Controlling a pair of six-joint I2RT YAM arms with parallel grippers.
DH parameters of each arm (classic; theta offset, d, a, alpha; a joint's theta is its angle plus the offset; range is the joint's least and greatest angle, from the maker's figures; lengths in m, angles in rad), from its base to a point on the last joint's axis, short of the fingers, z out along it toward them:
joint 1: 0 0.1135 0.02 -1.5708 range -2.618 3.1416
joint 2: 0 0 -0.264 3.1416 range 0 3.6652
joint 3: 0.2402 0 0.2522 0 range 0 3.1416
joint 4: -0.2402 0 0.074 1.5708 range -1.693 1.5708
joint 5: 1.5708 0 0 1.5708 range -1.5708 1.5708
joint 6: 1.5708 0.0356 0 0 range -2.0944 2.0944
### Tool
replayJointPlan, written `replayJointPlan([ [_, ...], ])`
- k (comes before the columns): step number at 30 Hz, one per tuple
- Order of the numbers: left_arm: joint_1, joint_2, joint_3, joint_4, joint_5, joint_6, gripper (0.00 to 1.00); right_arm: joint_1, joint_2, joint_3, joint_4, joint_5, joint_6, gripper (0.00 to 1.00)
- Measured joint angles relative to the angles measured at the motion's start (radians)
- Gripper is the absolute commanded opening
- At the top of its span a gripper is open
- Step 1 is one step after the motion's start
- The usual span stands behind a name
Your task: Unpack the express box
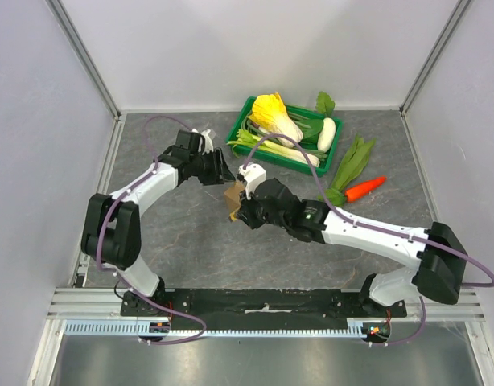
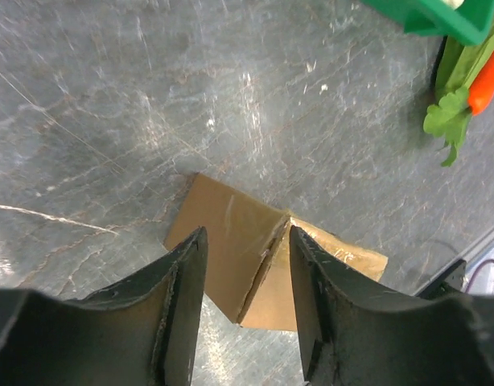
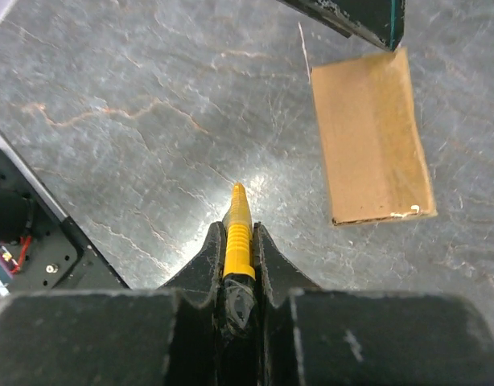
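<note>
Left gripper (image 2: 247,239) half spread over express box (image 2: 224,225); right gripper (image 3: 237,231) pinching yellow tool (image 3: 238,211)

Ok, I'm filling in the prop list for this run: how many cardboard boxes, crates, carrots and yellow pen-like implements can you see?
express box: 1
green crate: 1
carrot: 1
yellow pen-like implement: 1
Total: 4
</note>
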Motion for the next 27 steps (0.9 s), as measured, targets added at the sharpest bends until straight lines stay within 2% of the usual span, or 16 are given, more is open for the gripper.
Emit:
replayJointPlan([
  [4,0.000,0.031,-0.016,-0.005,0.060,0.000,0.49,0.008,0.039,-0.034,0.002,0.039,0.029,0.00],
  [13,0.001,-0.018,-0.137,0.076,0.223,-0.042,0.42,0.008,0.062,-0.074,-0.034,0.271,0.158,0.00],
  [22,0.001,-0.080,-0.201,0.083,0.286,-0.054,0.40,0.008,-0.019,-0.138,-0.112,0.436,0.258,0.00],
  [26,0.001,-0.111,-0.204,0.086,0.294,-0.048,0.49,0.004,-0.064,-0.160,-0.135,0.478,0.277,0.00],
  [27,0.000,-0.118,-0.203,0.084,0.294,-0.040,0.58,0.001,-0.074,-0.166,-0.137,0.484,0.281,0.00],
])
